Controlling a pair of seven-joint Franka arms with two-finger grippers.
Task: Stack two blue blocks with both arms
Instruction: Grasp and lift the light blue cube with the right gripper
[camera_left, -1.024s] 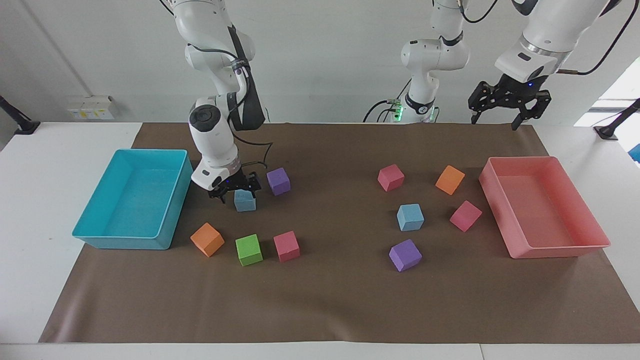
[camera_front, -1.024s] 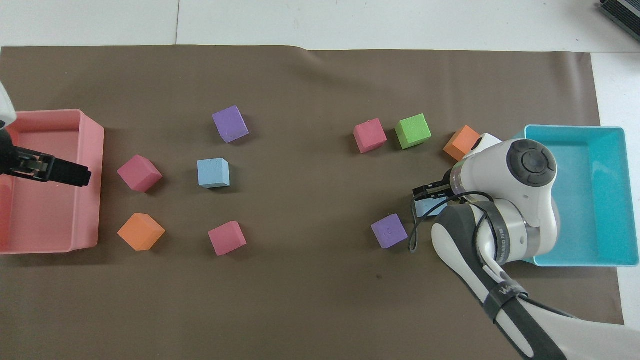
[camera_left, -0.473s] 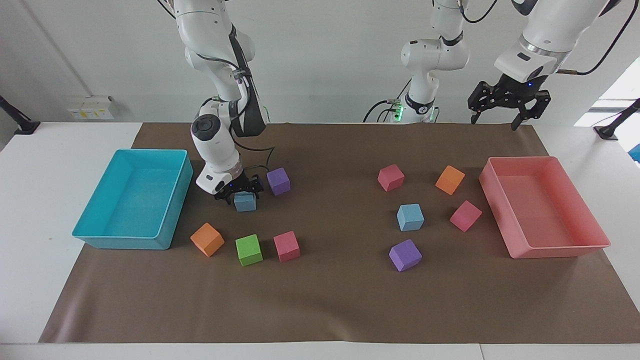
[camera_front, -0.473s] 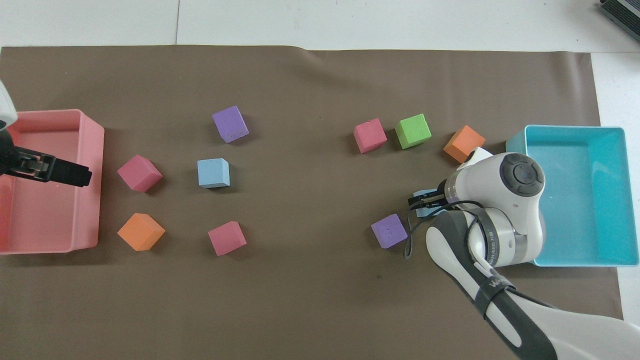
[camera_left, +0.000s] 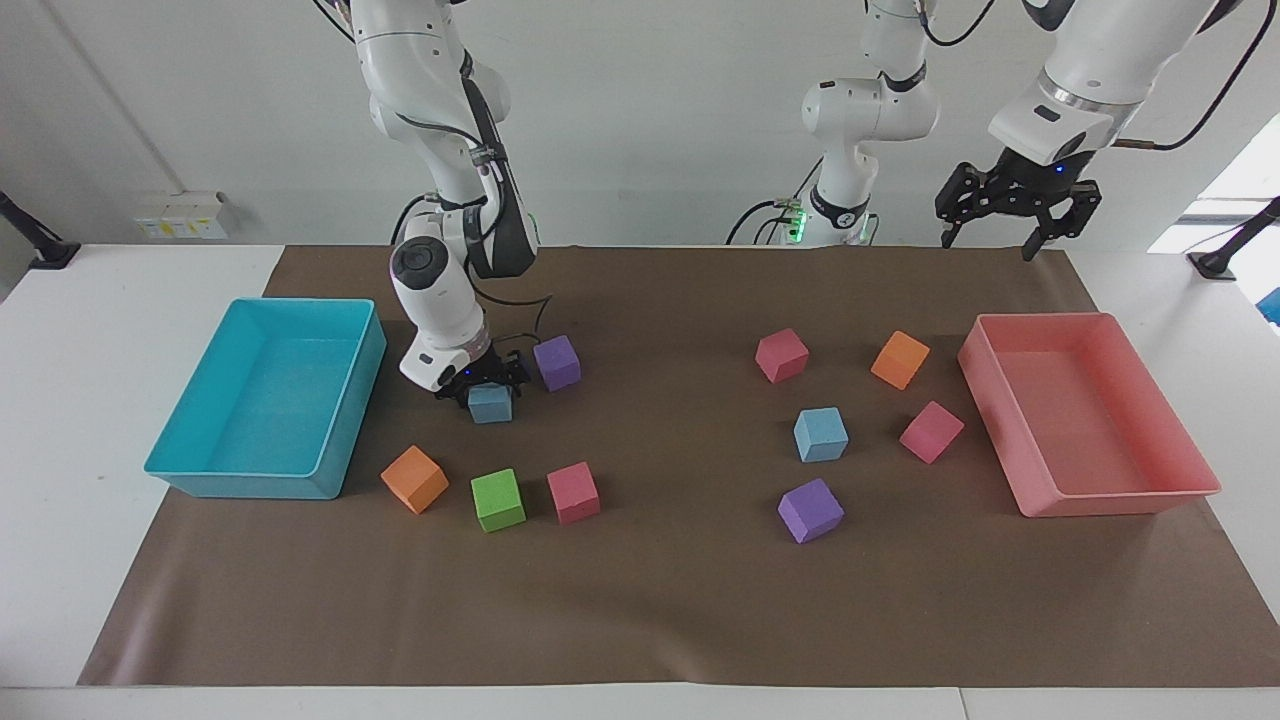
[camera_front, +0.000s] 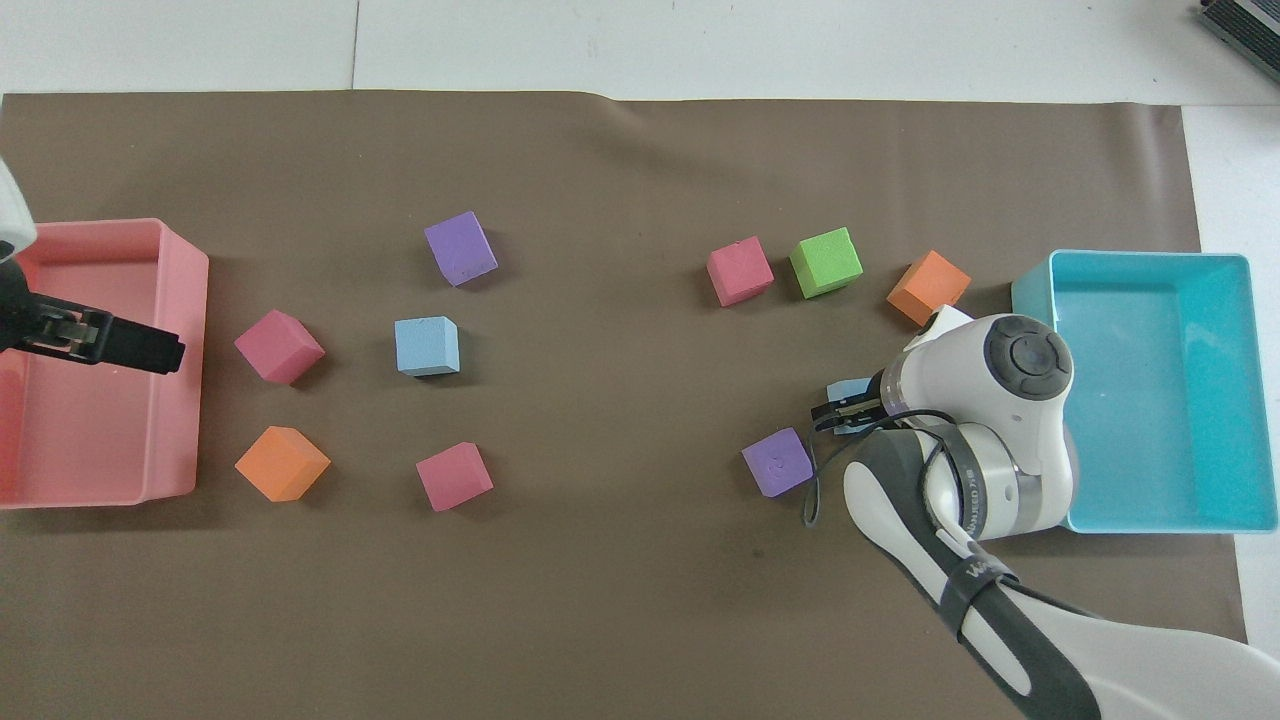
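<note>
The right arm's black two-finger gripper (camera_left: 488, 384) is down on the brown mat (camera_left: 660, 600), its fingers straddling a small sky-blue foam cube (camera_left: 490, 404) that sits on the mat; whether they already pinch it or merely flank it I cannot tell. In the facing view, a matte purple foam cube (camera_left: 557, 362) lies just beside at about 1 o'clock from this blue cube, the big cyan plastic tray (camera_left: 262, 478) at 9 o'clock toward the right arm's end, and an orange foam cube (camera_left: 414, 479), a green foam cube (camera_left: 498, 499) and a pink foam cube (camera_left: 573, 492) in a row at 7, 6 and 5 o'clock (all apart from it).

The second sky-blue foam cube (camera_left: 820, 434) stands alone on the mat toward the left arm's end, well apart from the first.

The left arm's black gripper (camera_left: 1015, 205) hangs high with fingers spread and nothing in them, above the salmon-pink plastic tray (camera_left: 1120, 496), waiting.
</note>
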